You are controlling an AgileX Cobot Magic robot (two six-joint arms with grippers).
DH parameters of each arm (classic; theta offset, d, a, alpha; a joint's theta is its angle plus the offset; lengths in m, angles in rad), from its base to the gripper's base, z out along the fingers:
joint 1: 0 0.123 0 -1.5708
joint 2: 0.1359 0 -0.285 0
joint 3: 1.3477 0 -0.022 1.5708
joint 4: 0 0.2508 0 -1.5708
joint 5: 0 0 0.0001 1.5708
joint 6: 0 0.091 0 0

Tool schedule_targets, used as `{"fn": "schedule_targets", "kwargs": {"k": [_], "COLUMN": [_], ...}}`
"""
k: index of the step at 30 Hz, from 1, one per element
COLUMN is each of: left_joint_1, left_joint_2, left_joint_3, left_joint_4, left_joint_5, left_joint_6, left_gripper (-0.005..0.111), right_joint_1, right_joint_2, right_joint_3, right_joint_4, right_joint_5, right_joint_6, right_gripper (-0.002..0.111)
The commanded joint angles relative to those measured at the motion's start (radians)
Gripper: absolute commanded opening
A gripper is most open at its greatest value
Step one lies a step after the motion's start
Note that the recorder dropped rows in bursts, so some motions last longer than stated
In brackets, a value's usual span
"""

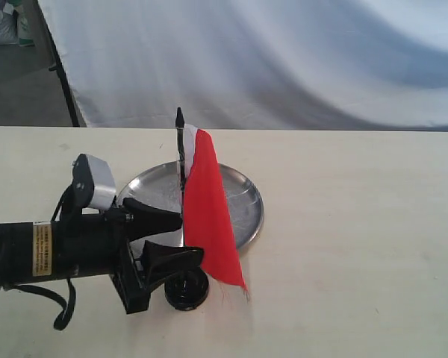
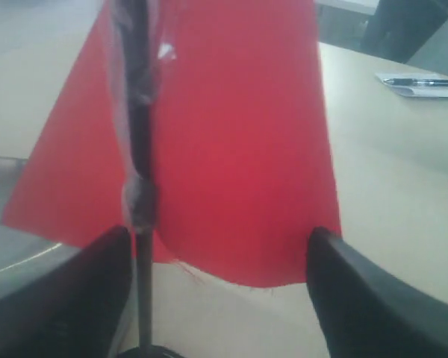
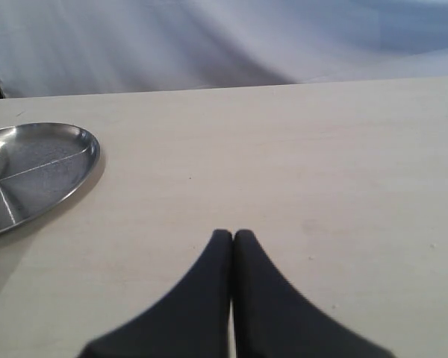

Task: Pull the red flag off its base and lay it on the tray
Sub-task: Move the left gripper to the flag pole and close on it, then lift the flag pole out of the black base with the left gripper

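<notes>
The red flag (image 1: 207,216) stands upright in the small black base (image 1: 187,289), its pointed pole tip rising in front of the silver tray (image 1: 153,190). My left gripper (image 1: 190,236) is open, one finger on each side of the pole just above the base. In the left wrist view the black pole (image 2: 138,149) stands close to one finger (image 2: 75,298), not pinched, with the red cloth (image 2: 239,149) hanging beyond. My right gripper (image 3: 233,236) is shut on nothing, low over bare table, with the tray (image 3: 30,171) off to one side. It is outside the exterior view.
The pale table (image 1: 358,239) ends at a back edge below a white cloth backdrop (image 1: 284,60). A pen on a paper (image 2: 418,83) lies far off in the left wrist view.
</notes>
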Motion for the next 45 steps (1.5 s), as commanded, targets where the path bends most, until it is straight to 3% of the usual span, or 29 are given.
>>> {"fn": "schedule_targets", "kwargs": {"k": [1, 7, 9, 10, 11, 12, 15, 17, 20, 22, 26, 31, 35, 41, 45], "left_joint_1": [-0.037, -0.039, -0.039, -0.039, -0.039, -0.039, -0.039, -0.039, -0.039, -0.039, -0.039, -0.039, -0.039, -0.032, -0.032], "left_joint_2": [0.04, 0.064, 0.064, 0.064, 0.064, 0.064, 0.059, 0.026, -0.029, -0.04, -0.001, 0.171, 0.33, 0.348, 0.348], "left_joint_3": [-0.053, -0.082, -0.088, -0.088, -0.088, -0.088, -0.089, -0.118, -0.203, -0.296, -0.434, -0.536, -0.585, -0.587, -0.587], "left_joint_4": [-0.056, -0.165, -0.172, -0.172, -0.172, -0.169, -0.184, -0.24, -0.302, -0.353, -0.32, -0.196, -0.195, -0.164, -0.145], "left_joint_5": [0.058, 0.062, 0.067, 0.067, 0.067, 0.063, -0.043, -0.209, -0.209, 0.025, 0.43, 0.422, 0.422, 0.437, 0.453], "left_joint_6": [0.011, 0.011, 0.011, 0.011, 0.011, 0.023, 0.025, 0.024, -0.118, -0.258, -0.379, -0.618, -0.623, -0.579, -0.579], "left_gripper": [0.062, 0.058, 0.035, 0.012, 0.002, 0.001, 0.0, 0.0, 0.0, 0.0, 0.0, 0.0, 0.0, 0.001, 0.018], "right_joint_1": [-0.006, -0.006, -0.006, -0.006, -0.006, -0.006, -0.006, -0.006, -0.006, -0.006, -0.006, -0.006, -0.006, -0.006, -0.006], "right_joint_2": [-0.007, -0.007, -0.007, -0.007, -0.007, -0.007, -0.007, -0.007, -0.007, -0.007, -0.007, -0.007, -0.007, -0.007, -0.007], "right_joint_3": [0.004, 0.004, 0.004, 0.004, 0.004, 0.004, 0.004, 0.004, 0.004, 0.004, 0.004, 0.004, 0.004, 0.004, 0.004], "right_joint_4": [-0.01, -0.01, -0.01, -0.01, -0.01, -0.01, -0.01, -0.01, -0.01, -0.01, -0.01, -0.01, -0.01, -0.01, -0.008], "right_joint_5": [-0.004, -0.004, -0.004, -0.004, -0.004, -0.004, -0.004, -0.004, -0.004, -0.004, -0.004, -0.004, -0.004, -0.005, -0.005], "right_joint_6": [-0.004, -0.004, -0.004, -0.004, -0.004, -0.004, -0.004, -0.004, -0.004, -0.004, -0.004, -0.004, -0.004, -0.004, -0.004], "right_gripper": [0.0, 0.0, 0.0, 0.0, 0.0, 0.0, 0.0, 0.0, 0.0, 0.0, 0.0, 0.0, 0.0, 0.0, 0.0]}}
